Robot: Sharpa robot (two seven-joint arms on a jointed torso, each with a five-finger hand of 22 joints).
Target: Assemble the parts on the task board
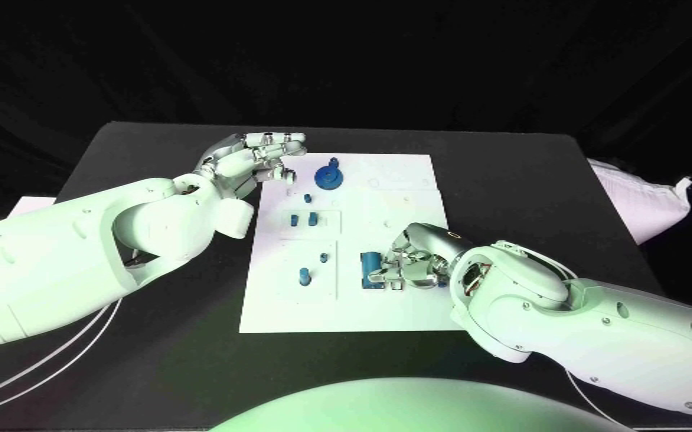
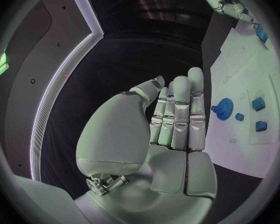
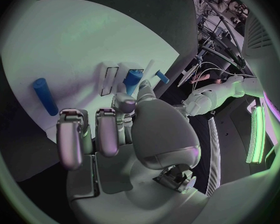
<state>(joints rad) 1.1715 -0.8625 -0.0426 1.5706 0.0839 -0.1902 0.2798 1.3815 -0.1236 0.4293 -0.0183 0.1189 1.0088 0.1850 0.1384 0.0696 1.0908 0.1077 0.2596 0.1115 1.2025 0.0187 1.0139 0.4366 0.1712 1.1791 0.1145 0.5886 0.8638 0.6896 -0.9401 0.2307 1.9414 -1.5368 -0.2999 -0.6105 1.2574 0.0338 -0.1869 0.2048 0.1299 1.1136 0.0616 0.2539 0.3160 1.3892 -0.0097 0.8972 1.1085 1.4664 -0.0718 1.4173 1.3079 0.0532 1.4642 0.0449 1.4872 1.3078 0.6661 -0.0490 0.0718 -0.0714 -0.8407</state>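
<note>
White task board (image 1: pixel 389 252): blue parts lie on it.
Right hand (image 1: pixel 411 260): beside a blue cylinder (image 1: pixel 372 269).
Left hand (image 1: pixel 260 159): fingers straight, holds nothing.

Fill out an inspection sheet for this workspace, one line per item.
Surface: black table, white task board lying in its middle.
Job's things: blue gear-like part at the board's far end; small blue parts along the board's left side; blue cylinder at the right hand.
Clutter: nothing seen.
Hands: left hand at the board's far left corner, holding nothing; right hand on the board beside the cylinder, grip unclear.
Cables: pale cables beside the left arm.
Surroundings: dark backdrop; white object at the table's right.
</note>
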